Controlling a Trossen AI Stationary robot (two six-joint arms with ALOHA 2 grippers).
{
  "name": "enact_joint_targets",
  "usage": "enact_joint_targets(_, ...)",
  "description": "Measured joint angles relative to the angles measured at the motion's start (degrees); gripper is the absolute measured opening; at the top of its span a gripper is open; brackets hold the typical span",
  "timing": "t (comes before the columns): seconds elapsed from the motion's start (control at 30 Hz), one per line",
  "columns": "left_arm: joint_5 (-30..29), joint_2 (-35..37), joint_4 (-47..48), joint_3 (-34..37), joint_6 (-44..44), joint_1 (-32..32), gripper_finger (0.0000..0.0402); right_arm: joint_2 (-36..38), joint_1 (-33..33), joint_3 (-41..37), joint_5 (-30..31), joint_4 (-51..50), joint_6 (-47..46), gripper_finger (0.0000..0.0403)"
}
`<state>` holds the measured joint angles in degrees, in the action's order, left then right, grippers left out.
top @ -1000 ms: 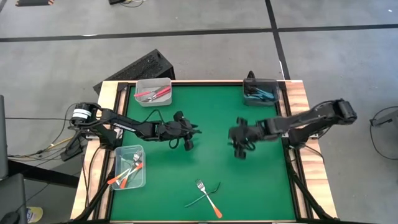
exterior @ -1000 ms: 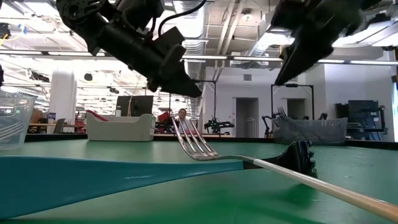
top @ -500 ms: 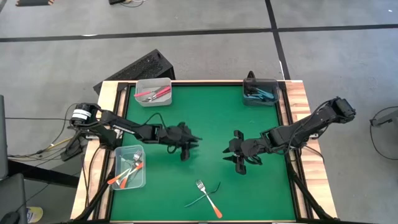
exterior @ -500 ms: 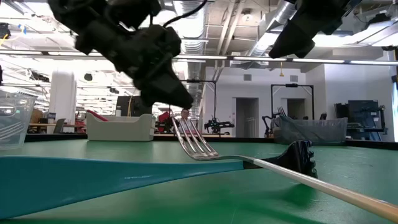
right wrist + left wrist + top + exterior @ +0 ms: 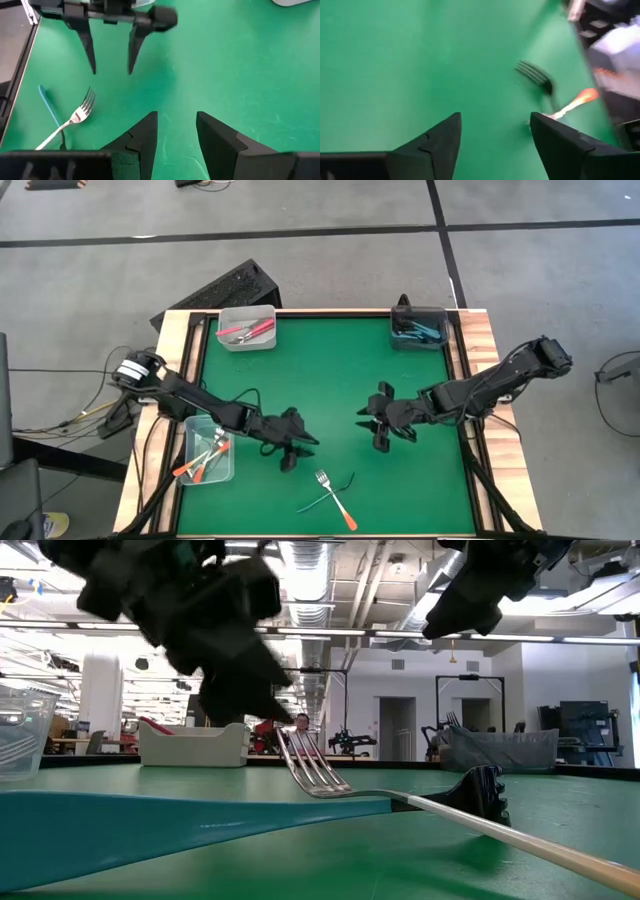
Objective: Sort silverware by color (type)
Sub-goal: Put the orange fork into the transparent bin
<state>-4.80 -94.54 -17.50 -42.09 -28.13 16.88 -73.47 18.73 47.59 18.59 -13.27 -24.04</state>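
Left end effector [image 5: 290,455]: we see it low over the green counter [image 5: 330,370], its fingers [image 5: 440,142] spread apart with nothing between them, aimed toward the last loose pieces at the near edge.
Right end effector [image 5: 385,425]: it hangs right of centre, well apart from the loose pieces, fingers partly apart and holding nothing.
Loose silverware: an orange-handled fork [image 5: 334,498] lies at the near edge, with a blue-handled utensil [image 5: 325,495] crossing it, so the two touch.
Sorted pieces: orange ones sit in the clear bin [image 5: 190,470] at near left, red ones in the bin [image 5: 232,342] at far left, blue ones in the dark bin [image 5: 400,340] at far right.
Risk, double pick: we think a grasp near the crossing could catch both handles, sending one piece to the wrong bin.
Risk, slip: the handles look thin and lie flat, so the fingers may slide over them or push the fork toward the near edge.
Risk, collision: both arms are close at mid-counter; if both reach for the pair, we expect they could meet.
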Motion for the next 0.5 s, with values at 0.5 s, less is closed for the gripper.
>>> enact_joint_targets(0.5, 13.1, -10.3, -3.1, -2.9, -3.4, -0.5, 0.0231, 0.0, 1.1, 0.0, 0.1, -0.2, -1.5, 0.0161)
